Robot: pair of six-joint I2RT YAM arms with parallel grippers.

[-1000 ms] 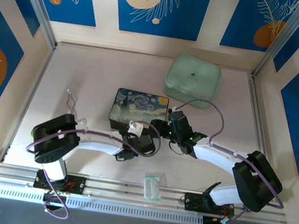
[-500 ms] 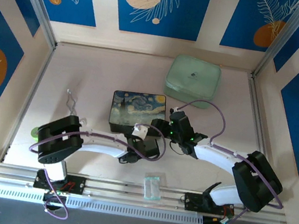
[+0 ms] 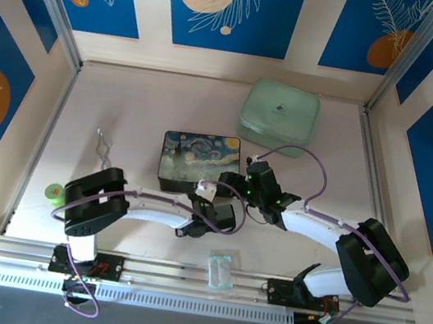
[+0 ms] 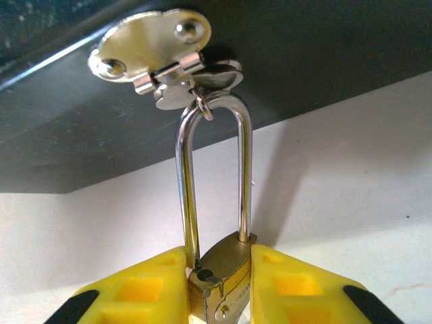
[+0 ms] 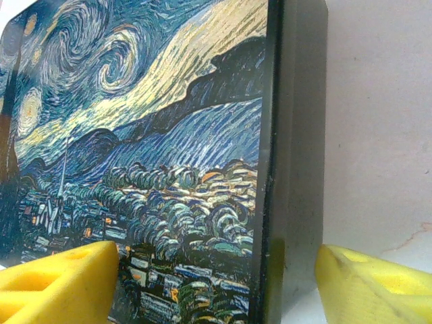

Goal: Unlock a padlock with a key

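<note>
The brass padlock (image 4: 226,270) is clamped between the yellow fingers (image 4: 135,290) of my left gripper (image 4: 219,260), which is shut on its body. Its silver shackle (image 4: 212,175) runs through the ring of the hasp (image 4: 152,47) on the Starry Night box (image 4: 304,54). The shackle's left leg ends beside an open hole in the padlock body. In the top view my left gripper (image 3: 221,211) sits at the box's (image 3: 200,159) front right corner. My right gripper (image 5: 216,270) is open, its fingers on either side of the box's (image 5: 169,135) edge. The key is hidden.
A pale green lidded container (image 3: 279,116) stands behind the box at the right. Silver tongs (image 3: 103,143) lie at the left, with a small green object (image 3: 52,190) near the left wall. A clear packet (image 3: 221,269) lies on the front rail.
My left gripper has moved only a little to the right, at the box's front right corner. The box has shifted a little to the left. The right arm has barely moved.
</note>
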